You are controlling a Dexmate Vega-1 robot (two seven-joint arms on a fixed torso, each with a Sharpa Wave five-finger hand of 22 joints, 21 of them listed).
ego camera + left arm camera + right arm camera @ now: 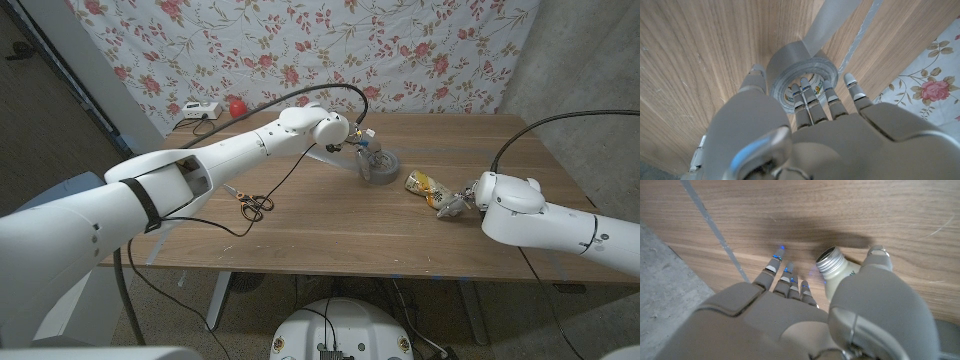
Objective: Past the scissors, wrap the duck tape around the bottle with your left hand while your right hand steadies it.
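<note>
While left hand (805, 135) reaches for tape roll (802, 75) | right hand (840, 310) hovers over bottle (837, 272), body hidden.

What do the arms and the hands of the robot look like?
Both arms are smooth white rounded shells; the left arm wears a black band, and black cables run along both. The left hand and right hand are grey, with jointed fingers and pale tips.

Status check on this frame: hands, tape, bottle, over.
Left hand reaching for tape roll. Right hand hovering over bottle, lying down. Scissors well clear.
</note>
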